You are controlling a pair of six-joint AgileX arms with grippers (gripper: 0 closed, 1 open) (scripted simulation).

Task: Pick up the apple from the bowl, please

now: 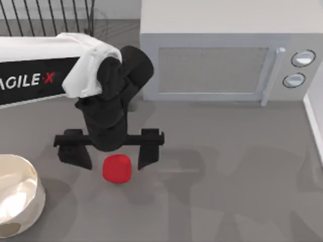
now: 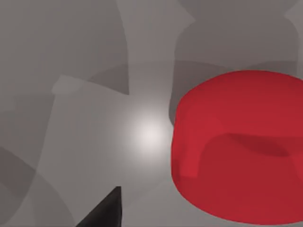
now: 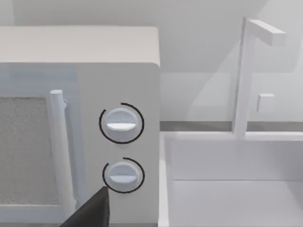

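The red apple [image 1: 116,169] rests on the grey table, not in the bowl. My left gripper [image 1: 113,157] hangs over it, open, its two black fingers standing wide on either side of the apple without touching it. In the left wrist view the apple [image 2: 236,149] looms close, with one dark fingertip [image 2: 108,212] off to its side. The cream-white bowl [image 1: 20,201] with a silvery rim stands apart from the apple at the table's near left corner, and holds nothing that I can see. My right gripper [image 3: 92,213] is parked facing the microwave.
A white microwave [image 1: 222,55] with two knobs [image 3: 121,124] stands at the back, to the right of the left arm. A dark wire rack [image 1: 50,17] is at the back left. A white basin [image 3: 236,189] with a tall faucet lies right of the microwave.
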